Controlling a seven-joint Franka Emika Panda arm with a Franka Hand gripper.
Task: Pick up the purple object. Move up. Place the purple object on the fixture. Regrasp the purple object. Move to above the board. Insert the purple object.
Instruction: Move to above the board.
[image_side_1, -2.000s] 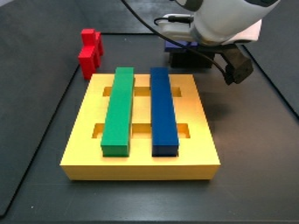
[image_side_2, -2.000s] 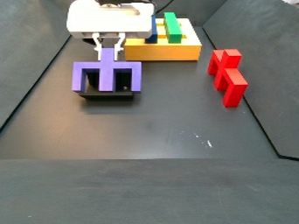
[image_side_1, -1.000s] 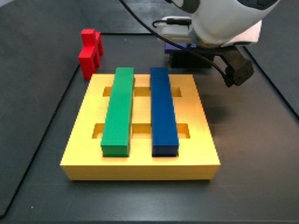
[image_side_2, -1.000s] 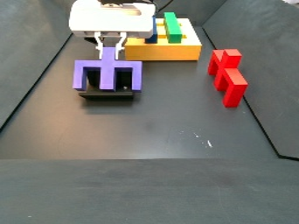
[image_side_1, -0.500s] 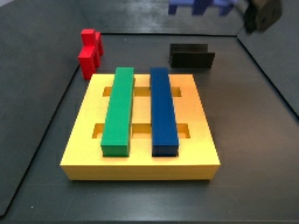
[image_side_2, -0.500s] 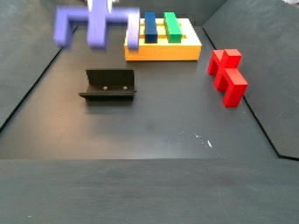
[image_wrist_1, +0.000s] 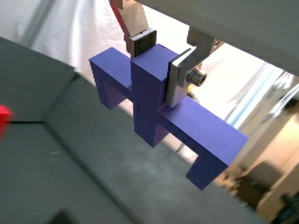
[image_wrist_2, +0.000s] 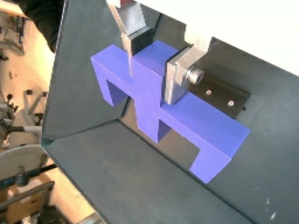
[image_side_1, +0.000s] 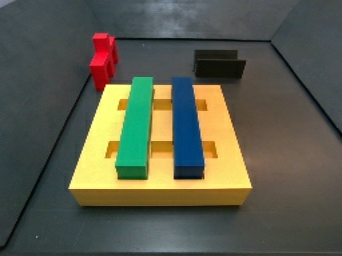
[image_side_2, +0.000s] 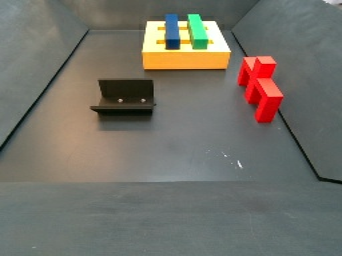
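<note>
In a side view, a red blocky piece (image_side_1: 102, 60), the yellow slotted board (image_side_1: 163, 165) and the black L-shaped fixture (image_side_1: 219, 66) are seen. In both wrist views, the purple blocky object (image_wrist_1: 158, 109) is clamped at its knob by the hand (image_wrist_1: 163, 59), aloft, outside both side views.

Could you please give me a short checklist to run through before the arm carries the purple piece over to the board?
1. Gripper shut on the purple object, shown in both wrist views: ok.
2. Fingers clamp its raised centre knob: ok.
3. Piece lifted off the fixture, which stands bare: ok.
4. Board in place, green bar and blue bar seated: ok.
5. Gripper's height above the board: cannot tell, out of both side views.
</note>
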